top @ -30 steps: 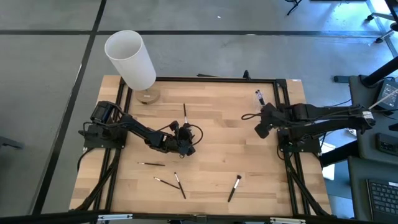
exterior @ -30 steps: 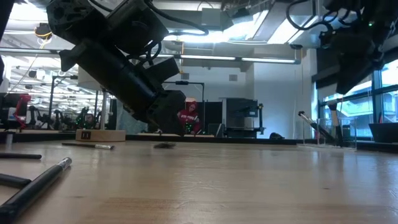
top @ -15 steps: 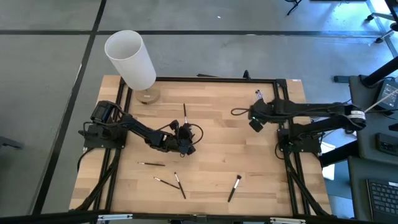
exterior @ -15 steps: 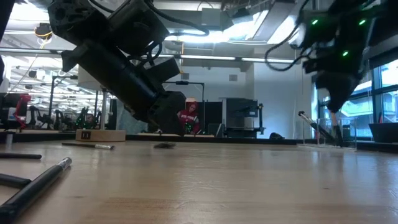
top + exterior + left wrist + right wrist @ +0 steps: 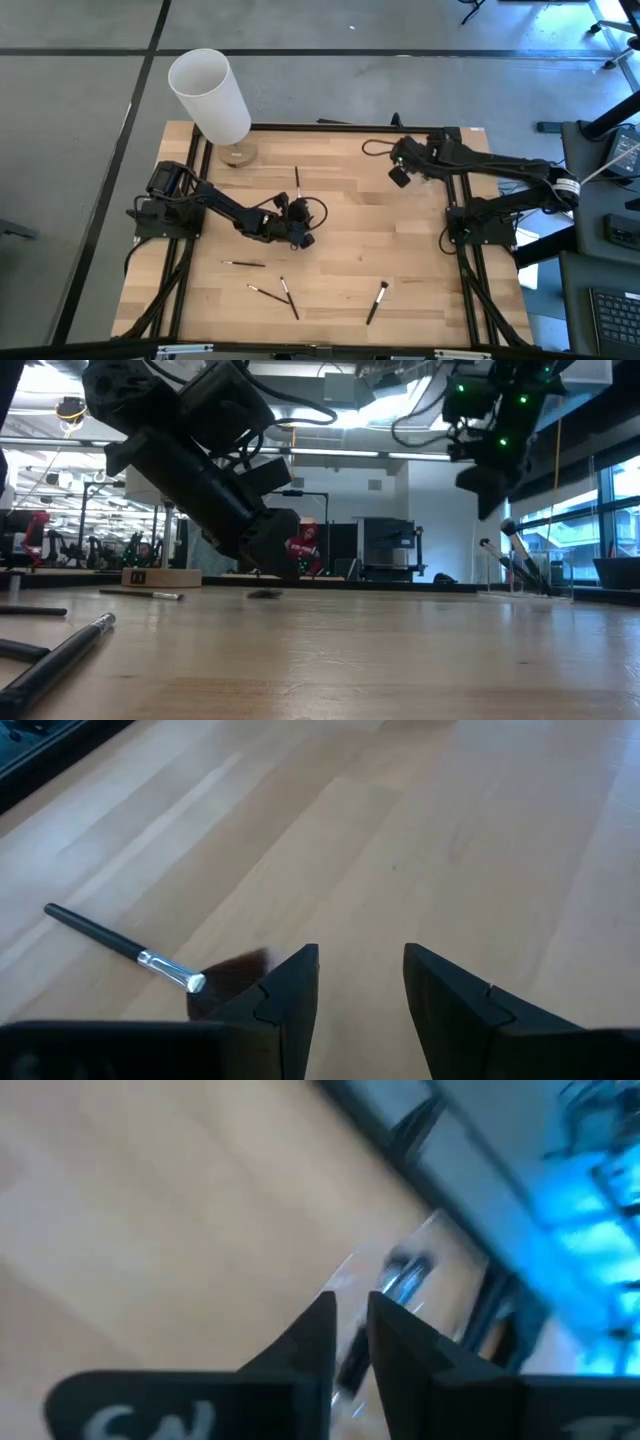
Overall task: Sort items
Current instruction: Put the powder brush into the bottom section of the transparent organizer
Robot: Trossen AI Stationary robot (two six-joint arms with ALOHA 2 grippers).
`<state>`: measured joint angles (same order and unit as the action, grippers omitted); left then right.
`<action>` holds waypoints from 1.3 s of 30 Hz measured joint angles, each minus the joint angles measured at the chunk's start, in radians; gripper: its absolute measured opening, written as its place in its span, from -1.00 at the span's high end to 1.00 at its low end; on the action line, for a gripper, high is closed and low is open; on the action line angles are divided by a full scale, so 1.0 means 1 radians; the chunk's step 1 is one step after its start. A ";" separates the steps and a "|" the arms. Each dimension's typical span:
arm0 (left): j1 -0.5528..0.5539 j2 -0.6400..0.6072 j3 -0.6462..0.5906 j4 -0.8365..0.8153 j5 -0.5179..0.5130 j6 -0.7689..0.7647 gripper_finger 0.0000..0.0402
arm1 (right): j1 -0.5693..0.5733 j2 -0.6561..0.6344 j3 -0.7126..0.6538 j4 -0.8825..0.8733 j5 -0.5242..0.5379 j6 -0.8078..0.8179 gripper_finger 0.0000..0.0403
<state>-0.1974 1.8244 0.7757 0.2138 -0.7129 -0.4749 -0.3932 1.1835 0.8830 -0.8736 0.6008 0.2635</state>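
The items are slim dark brushes lying flat on the wooden table. One brush (image 5: 297, 183) lies at mid-table, its tuft (image 5: 232, 970) just beside one finger of my left gripper (image 5: 360, 955); whether they touch, I cannot tell. That gripper (image 5: 303, 222) is low over the table and open, with bare wood between its fingers. Several more brushes (image 5: 288, 296) (image 5: 376, 302) lie toward the near edge. My right gripper (image 5: 398, 177) hangs high over the far right of the table (image 5: 490, 485), a narrow gap between its fingers (image 5: 350, 1305), holding nothing.
A big white cylinder (image 5: 210, 95) on a round wooden base (image 5: 237, 155) stands at the far left corner. A clear holder with brushes (image 5: 395, 1280) shows blurred past my right fingers. Dark frame rails (image 5: 455, 240) run along the table's sides.
My right gripper has swung from the right side toward the table's far edge and somewhat toward its left, staying high and turning as it went. My left gripper and the brushes have kept still.
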 joint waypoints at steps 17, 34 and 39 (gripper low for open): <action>-0.019 0.000 0.000 -0.008 -0.018 -0.026 0.29 | 0.064 0.002 0.104 0.156 -0.446 -0.123 0.94; -0.066 0.000 0.000 0.009 -0.026 -0.063 0.29 | 0.610 0.117 0.104 0.142 -0.447 0.662 0.89; -0.066 0.000 0.000 0.021 -0.007 -0.061 0.29 | 0.650 0.202 0.104 0.137 -0.599 0.894 0.72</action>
<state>-0.2630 1.8244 0.7757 0.2351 -0.7200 -0.5354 0.2569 1.3860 0.9874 -0.7362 0.0017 1.1576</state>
